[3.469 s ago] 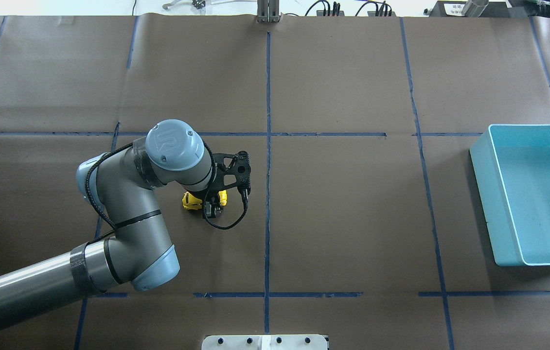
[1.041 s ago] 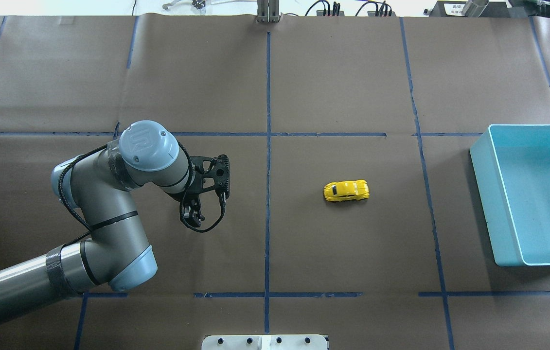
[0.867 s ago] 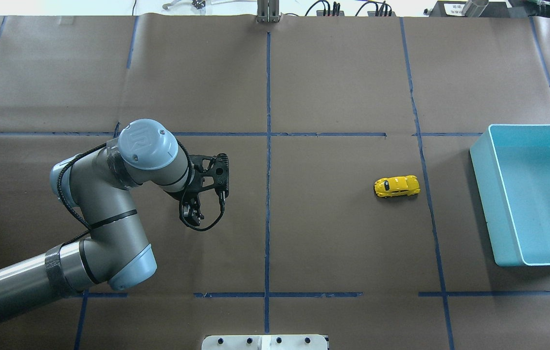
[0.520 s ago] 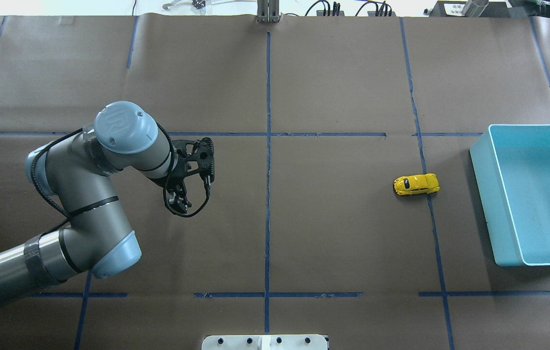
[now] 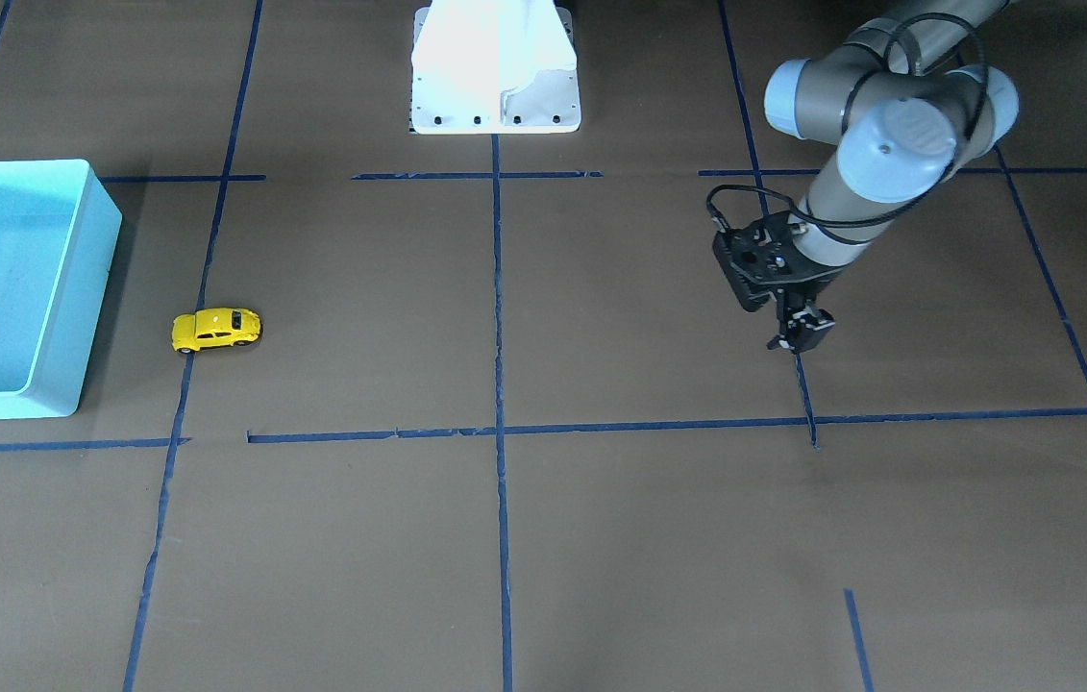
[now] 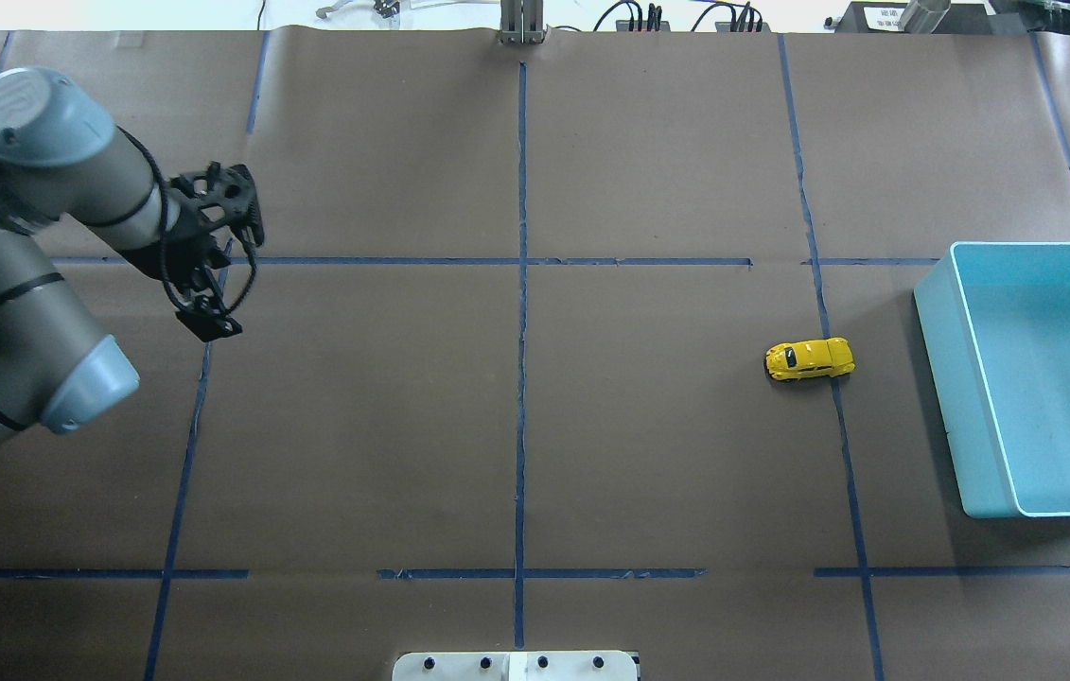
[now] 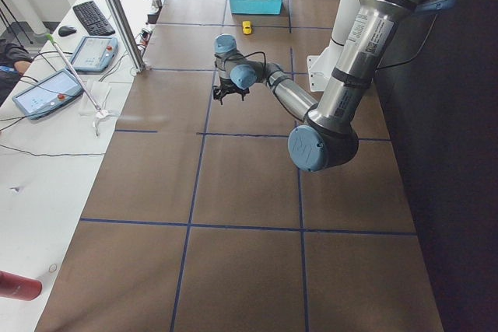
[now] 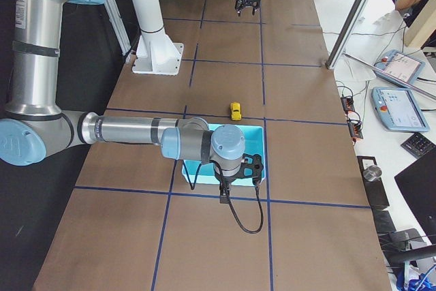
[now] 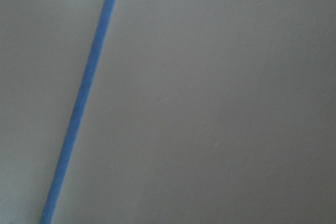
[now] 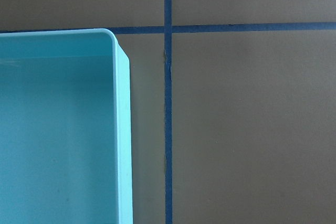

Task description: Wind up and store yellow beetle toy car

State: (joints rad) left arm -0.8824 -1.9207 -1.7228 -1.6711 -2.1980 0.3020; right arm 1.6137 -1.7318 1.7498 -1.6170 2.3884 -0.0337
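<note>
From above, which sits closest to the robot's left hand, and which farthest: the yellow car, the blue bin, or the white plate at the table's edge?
From the left hand, in the overhead view:
1. white plate, at the near edge, centre.
2. yellow car, over on the right.
3. blue bin, rightmost, past the car.

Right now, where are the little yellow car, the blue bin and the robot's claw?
yellow beetle toy car [image 6: 809, 358], overhead view, on its roof.
light blue bin [image 6: 962, 397], overhead view, on the outer wall facing the car.
left gripper [image 6: 210, 324], overhead view, midway between its fingertips.
</note>
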